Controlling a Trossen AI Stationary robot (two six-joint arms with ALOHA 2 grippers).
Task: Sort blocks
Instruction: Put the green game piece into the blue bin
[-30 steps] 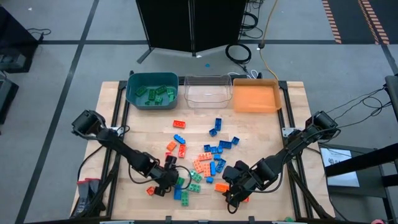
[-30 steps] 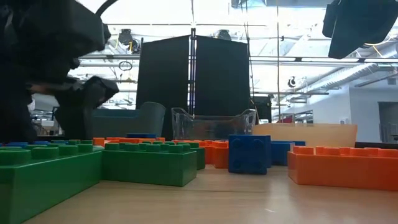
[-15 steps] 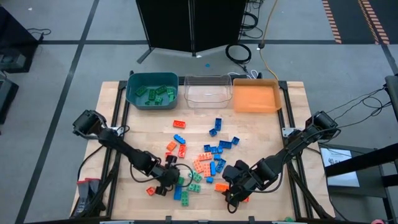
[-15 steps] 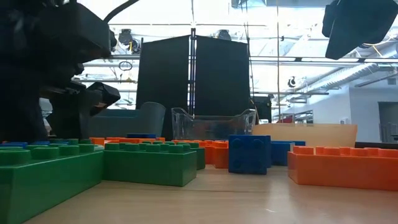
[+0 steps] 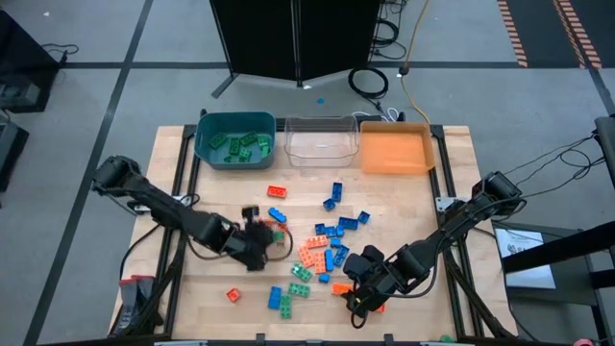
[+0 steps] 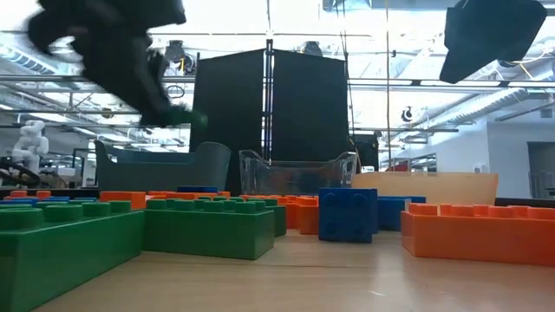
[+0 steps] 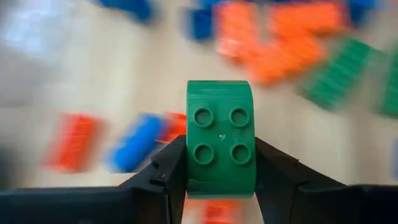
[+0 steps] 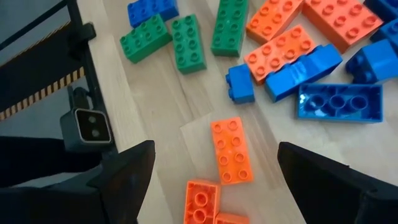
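Pale wooden tabletop (image 5: 404,207) carries a loose scatter of blocks (image 5: 332,240) at its middle. Raised above it, the left claw (image 5: 267,234) reaches in from its arm's low, outstretched pose and is clenched on a green block (image 7: 221,138), a square four-stud piece pinched upright between the fingers (image 7: 165,174). Beyond that claw lie orange, blue and green bricks. Raised beside the scatter, the right claw (image 8: 214,165) hangs spread wide, grasping nothing, with an orange block (image 8: 231,149) lying flat between its fingers
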